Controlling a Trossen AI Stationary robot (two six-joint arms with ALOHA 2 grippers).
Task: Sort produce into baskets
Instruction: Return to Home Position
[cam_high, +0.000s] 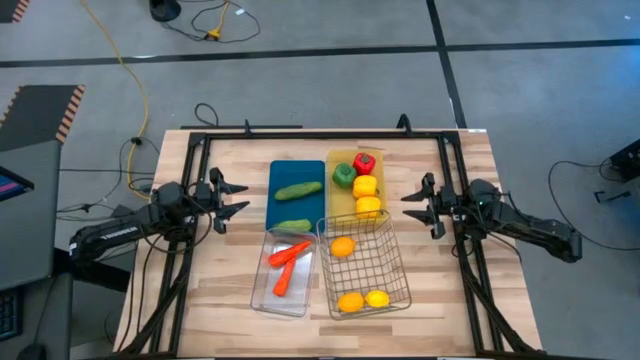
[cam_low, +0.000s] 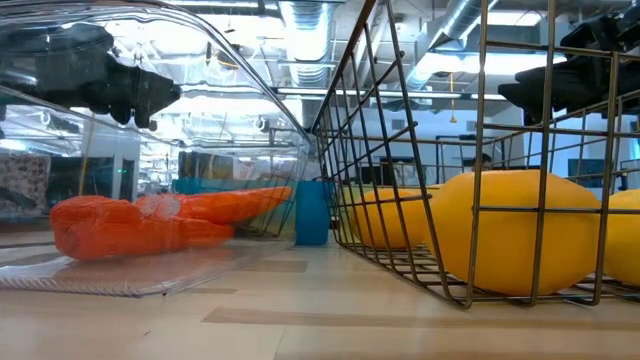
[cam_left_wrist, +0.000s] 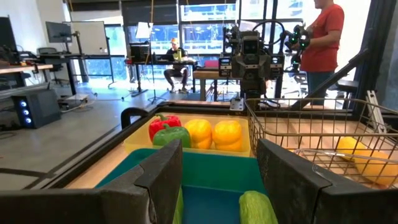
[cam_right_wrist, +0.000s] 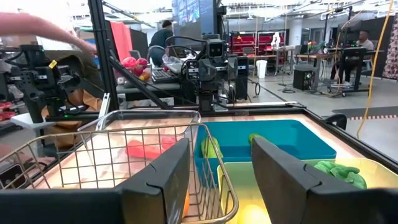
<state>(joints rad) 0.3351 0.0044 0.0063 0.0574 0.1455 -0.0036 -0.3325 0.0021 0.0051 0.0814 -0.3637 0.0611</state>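
Note:
Two green cucumbers (cam_high: 297, 190) lie on the blue tray (cam_high: 282, 171). Red, green and yellow peppers (cam_high: 363, 180) lie on the yellow tray (cam_high: 334, 159). Two orange carrots (cam_high: 287, 262) lie in the clear bin (cam_high: 262, 296). Two oranges and a lemon (cam_high: 376, 298) lie in the wire basket (cam_high: 398, 262). My left gripper (cam_high: 235, 199) is open and empty, left of the blue tray. My right gripper (cam_high: 415, 207) is open and empty, right of the yellow tray.
A black frame (cam_high: 320, 135) runs around the work area along the table's far edge and sides. In the wrist views people show in the room beyond the table, one in a red shirt (cam_left_wrist: 323, 37). Bare wood lies near the table's front edge (cam_high: 220, 325).

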